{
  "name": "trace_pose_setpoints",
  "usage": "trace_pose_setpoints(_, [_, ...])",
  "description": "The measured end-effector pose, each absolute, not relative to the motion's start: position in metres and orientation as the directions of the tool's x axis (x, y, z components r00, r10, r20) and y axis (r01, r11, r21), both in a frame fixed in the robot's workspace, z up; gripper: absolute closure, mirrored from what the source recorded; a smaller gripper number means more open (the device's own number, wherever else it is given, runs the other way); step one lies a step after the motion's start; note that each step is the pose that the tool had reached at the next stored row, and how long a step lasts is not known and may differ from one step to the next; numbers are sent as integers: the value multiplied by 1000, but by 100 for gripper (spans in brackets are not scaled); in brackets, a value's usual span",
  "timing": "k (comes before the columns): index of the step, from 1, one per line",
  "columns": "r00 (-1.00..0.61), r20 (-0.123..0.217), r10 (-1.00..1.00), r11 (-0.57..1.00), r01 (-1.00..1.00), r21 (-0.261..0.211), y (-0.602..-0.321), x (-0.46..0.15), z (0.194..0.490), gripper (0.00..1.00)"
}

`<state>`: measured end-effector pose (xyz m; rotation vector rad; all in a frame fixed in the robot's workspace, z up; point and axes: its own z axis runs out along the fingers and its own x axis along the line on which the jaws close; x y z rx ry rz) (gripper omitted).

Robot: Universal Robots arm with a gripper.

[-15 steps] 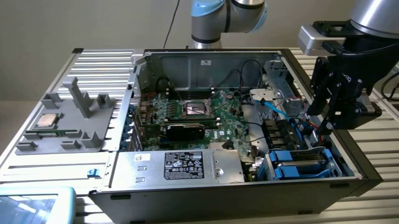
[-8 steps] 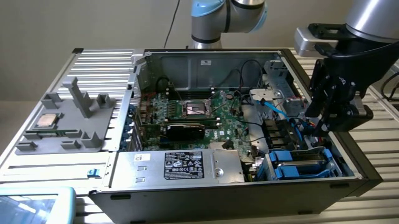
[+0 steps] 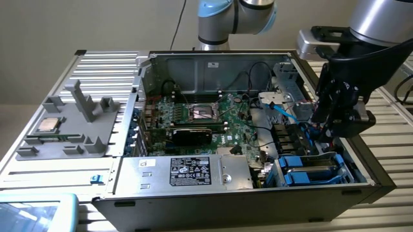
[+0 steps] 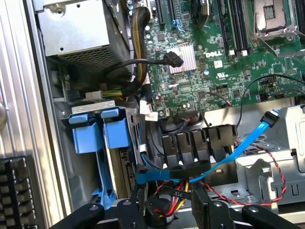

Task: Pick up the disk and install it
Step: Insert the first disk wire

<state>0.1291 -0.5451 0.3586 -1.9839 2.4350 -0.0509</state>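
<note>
Gripper point(image 4: 167, 211) stands partly open, holding nothing, above the open computer case point(image 3: 258, 203).
The disk point(image 3: 308, 173), with blue rails, sits in its slot just beside the silver box point(image 3: 193, 171), on the exterior view's right of it. A green board point(image 3: 213, 121) lies near the silver box, and a blue cable point(image 3: 284, 113) runs past the disk.

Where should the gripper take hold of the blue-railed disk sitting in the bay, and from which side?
Likely by the two blue tabs at the exposed end of the disk, coming down through the open side of the case. It stands on edge, walled in, so only that end is free.
</note>
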Motion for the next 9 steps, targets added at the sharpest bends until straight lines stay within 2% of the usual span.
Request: trace_pose_setpoints(9, [-237,18,-971,236,-971,-28,-541,129,356,48])
